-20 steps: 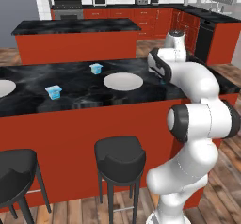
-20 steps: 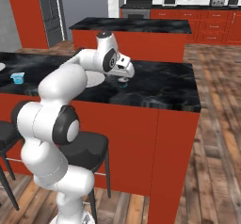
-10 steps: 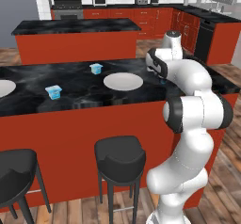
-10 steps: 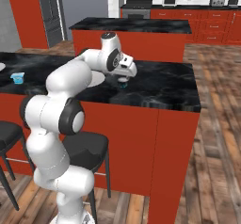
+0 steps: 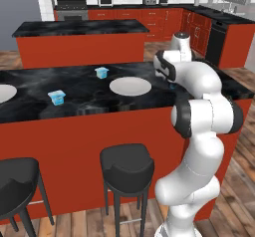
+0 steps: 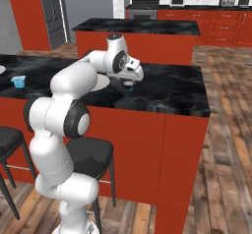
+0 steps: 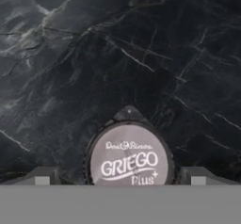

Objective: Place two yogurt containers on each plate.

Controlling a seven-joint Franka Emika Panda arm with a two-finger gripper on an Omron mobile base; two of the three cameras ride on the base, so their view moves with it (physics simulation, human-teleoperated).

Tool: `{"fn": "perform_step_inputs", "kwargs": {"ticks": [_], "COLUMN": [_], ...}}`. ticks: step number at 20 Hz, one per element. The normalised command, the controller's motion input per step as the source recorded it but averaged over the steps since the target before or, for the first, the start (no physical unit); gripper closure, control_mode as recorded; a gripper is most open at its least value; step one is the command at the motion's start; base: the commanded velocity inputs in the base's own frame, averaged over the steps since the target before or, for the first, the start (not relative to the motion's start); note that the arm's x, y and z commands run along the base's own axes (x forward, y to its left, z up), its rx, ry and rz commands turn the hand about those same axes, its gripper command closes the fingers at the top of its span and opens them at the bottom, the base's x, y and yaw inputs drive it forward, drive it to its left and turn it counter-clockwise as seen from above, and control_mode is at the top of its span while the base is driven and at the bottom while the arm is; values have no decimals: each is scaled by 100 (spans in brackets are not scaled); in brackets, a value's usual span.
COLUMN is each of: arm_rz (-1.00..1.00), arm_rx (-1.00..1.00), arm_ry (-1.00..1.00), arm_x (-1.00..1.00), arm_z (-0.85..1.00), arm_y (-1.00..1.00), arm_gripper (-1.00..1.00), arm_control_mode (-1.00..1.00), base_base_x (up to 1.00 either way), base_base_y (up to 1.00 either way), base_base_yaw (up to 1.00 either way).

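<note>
Hand (image 7: 120, 180), spread wide, has apparently lowered over a round yogurt container (image 7: 128, 156).

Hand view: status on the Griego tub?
Gripper open, fingertips either side of the round yogurt tub, not clamped. Tub upright on black counter. Nearest plate bare. Nothing in the way.

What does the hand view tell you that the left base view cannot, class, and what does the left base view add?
Hand view alone: the printed round lid of a yogurt container reading "GRIEGO Plus", sitting between the two open dark fingers.

Left base view alone: a flat round white-grey plate, two small light blue yogurt tubs standing apart on the counter, a second plate's edge at far left, and two black stools.

Both: the black marbled countertop.
</note>
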Motion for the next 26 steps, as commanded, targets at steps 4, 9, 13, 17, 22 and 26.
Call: {"fn": "perform_step_inputs", "kwargs": {"ticks": [4,9,13,17,22,26], "arm_rz": [-2,0,0,0,0,0], "arm_rx": [0,-1,0,0,0,-1], "arm_ry": [3,0,0,0,0,0], "arm_x": [-7,16,18,19,-4,-25], "arm_z": [-20,-27,-26,-25,-7,-8], "arm_y": [-1,0,0,-8,3,36], "arm_gripper": [-100,-100,-100,-100,100,100], "arm_control_mode": [-100,-100,-100,-100,-100,-100], "base_base_x": [0,0,0,0,0,0], "base_base_y": [0,0,0,0,0,0], "base_base_yaw": [0,0,0,0,0,0]}}
